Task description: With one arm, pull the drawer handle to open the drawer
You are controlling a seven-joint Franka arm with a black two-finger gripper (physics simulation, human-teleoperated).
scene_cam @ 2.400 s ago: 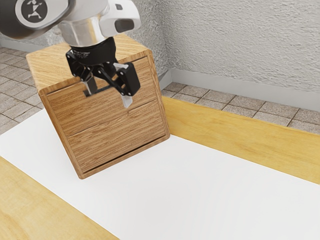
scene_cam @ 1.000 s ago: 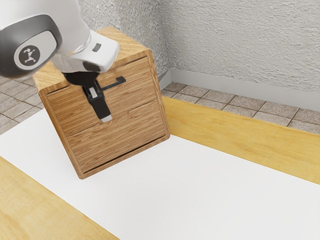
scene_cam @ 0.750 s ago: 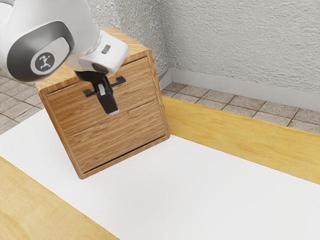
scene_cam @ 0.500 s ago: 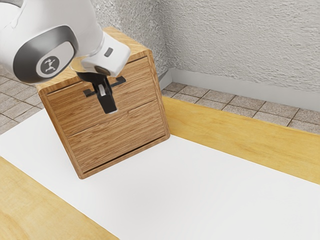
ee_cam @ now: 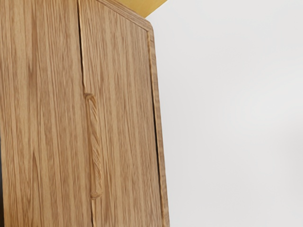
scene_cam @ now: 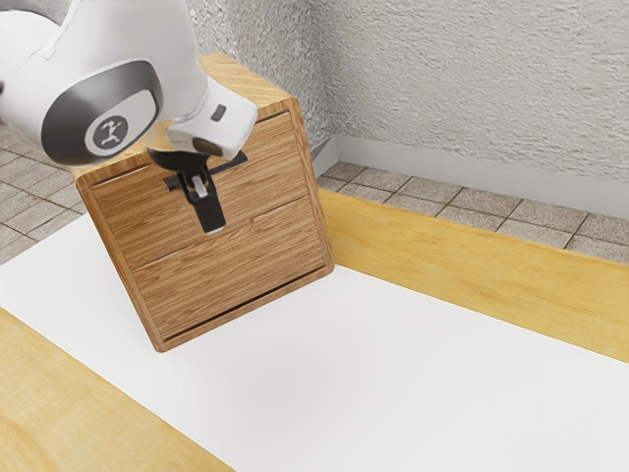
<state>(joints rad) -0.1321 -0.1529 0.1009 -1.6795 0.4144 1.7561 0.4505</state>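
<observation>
Gripper (scene_cam: pixel 211 221) has turned and dropped across the black handle (scene_cam: pixel 234 159) on the top drawer (scene_cam: pixel 275 167) of the wooden cabinet (scene_cam: pixel 236 265), which sits flush. Can't tell if it's clamped; if not, a pull likely slips off or just drags the cabinet.

Grained matt wood drawer (scene_cam: pixel 267 169), smooth white table (scene_cam: pixel 393 379).

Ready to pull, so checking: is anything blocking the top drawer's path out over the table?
Nothing visible does. The gripper sits at the black handle of the top drawer, and the white tabletop ahead of it holds no obstacle.
</observation>
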